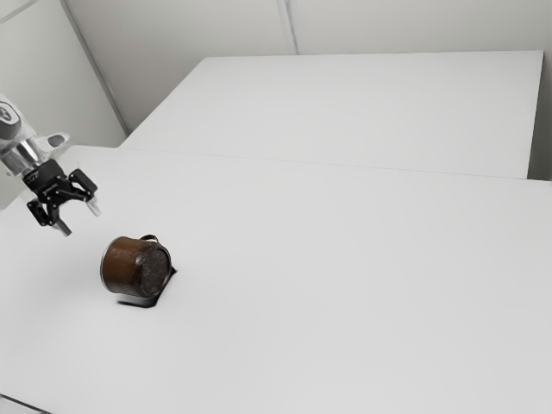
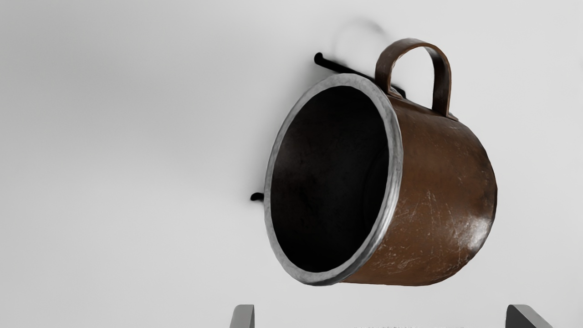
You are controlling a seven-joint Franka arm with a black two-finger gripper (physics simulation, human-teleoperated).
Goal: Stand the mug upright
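Note:
In the exterior view my gripper (image 1: 81, 221) hangs above the table at the left, open, with nothing between its fingers. Lower and a little to the exterior view's right, the brown mug (image 1: 131, 267) lies on its side, its dark base facing the exterior view's right and its handle at the far side. The wrist view gives the mug (image 2: 437, 182) with its silver rim and dark mouth exposed and the handle sticking out from its wall. The two tips of the gripper (image 2: 380, 314) stand wide apart there, clear of the mug.
The mug rests on a large white table (image 1: 345, 285). Behind it lies another white surface (image 1: 354, 108), with pale walls beyond. A black stand lies under the mug.

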